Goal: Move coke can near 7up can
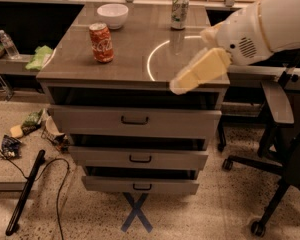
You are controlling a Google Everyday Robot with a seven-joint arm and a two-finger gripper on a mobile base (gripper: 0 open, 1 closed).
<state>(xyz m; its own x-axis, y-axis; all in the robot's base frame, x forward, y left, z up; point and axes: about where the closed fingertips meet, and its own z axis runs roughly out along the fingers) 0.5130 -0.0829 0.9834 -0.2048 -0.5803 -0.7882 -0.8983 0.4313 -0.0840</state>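
Note:
The red coke can (101,43) stands upright on the left part of the grey cabinet top (135,66). The pale 7up can (179,12) with green markings stands upright at the far edge, right of centre. My gripper (184,82), cream-coloured on a white arm, hangs over the cabinet's front right corner. It is well right of the coke can, nearer to me than the 7up can, and holds nothing that I can see.
A white bowl (112,15) sits at the back left of the top, behind the coke can. Three drawers (135,120) stand slightly open below. An office chair (285,149) is at the right. A water bottle (9,45), a green cloth (39,57) and floor clutter (25,129) lie at the left.

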